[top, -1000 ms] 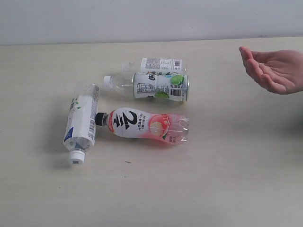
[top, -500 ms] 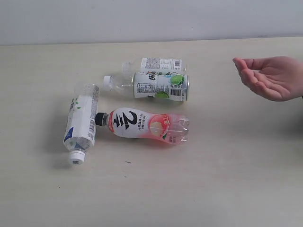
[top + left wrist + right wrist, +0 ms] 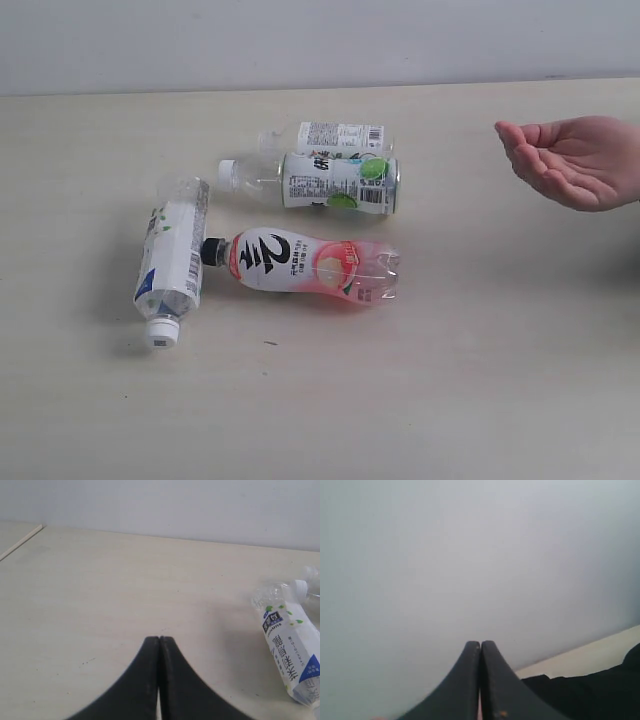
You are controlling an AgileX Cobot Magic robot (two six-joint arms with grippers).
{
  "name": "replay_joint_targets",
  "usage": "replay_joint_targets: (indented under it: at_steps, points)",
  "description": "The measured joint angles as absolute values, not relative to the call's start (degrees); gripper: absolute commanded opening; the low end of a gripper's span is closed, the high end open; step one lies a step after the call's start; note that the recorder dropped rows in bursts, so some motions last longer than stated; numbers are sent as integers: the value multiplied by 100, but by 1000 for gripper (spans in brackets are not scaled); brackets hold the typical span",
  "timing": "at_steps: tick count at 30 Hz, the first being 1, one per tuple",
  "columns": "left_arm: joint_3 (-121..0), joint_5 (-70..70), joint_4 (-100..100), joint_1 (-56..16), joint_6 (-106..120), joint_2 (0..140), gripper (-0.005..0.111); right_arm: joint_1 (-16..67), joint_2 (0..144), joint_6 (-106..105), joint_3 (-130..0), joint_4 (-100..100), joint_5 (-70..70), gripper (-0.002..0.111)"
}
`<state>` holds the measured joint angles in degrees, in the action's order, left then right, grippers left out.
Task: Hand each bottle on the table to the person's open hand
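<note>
Jaws on the left gripper [image 3: 159, 638] and the right gripper [image 3: 480, 642] are clenched tip to tip with nothing between them. That fits arms not yet committed to any bottle.

All four bottles lie on their sides on the tabletop [image 3: 480, 380], clustered left of centre in the exterior view. The pink bottle [image 3: 310, 265] points its black cap at the flank of the leaf-marked bottle [image 3: 172, 262], touching it or nearly so. The lime-marked bottle [image 3: 320, 182] lies just beyond, and the far bottle [image 3: 335, 136] lies close behind that. Being round and laid flat, each would likely need a grip across its body. The person's open hand [image 3: 570, 160] waits palm up at the right, well apart from the cluster and ready to receive.

Neither arm shows in the exterior view. The left wrist view catches the leaf-marked bottle and the capped end of another, both cut off by the frame edge. The right wrist view faces a blank pale wall [image 3: 470, 555], with a sliver of tabletop and a dark shape [image 3: 585, 690] I cannot identify. The far bottle is partly hidden behind its neighbour.
</note>
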<state>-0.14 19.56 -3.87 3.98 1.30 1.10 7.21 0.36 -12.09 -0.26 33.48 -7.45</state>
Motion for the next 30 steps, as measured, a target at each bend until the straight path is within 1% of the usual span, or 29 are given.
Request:
replay_joint_targets:
  at_steps: [3, 9, 12, 17, 19, 21, 25, 30]
  points:
    - [-14, 1956, -387, 398, 130, 110, 0, 721, 36, -904, -26, 3506, -1108, 0]
    - [-14, 1956, -397, 398, 130, 110, 0, 721, 107, -357, -130, 3130, -2364, 0]
    - [-14, 1956, -397, 398, 130, 110, 0, 721, 566, 0, -676, 3064, -2597, 0]
    - [-14, 1956, -397, 398, 130, 110, 0, 721, 2191, 142, -2179, 2621, -2442, 0]
    - [-14, 1956, -397, 398, 130, 110, 0, 721, 3075, 153, -2930, 2244, -1903, 0]
    - [-14, 1956, -397, 398, 130, 110, 0, 721, 3938, 151, -3732, 1968, -1016, 0]
    - [-14, 1956, -397, 398, 130, 110, 0, 721, 5840, -206, -5556, 1539, 1099, 0]
    - [-14, 1956, -397, 398, 130, 110, 0, 889, 7888, -1832, -7485, 1482, 4129, 0]
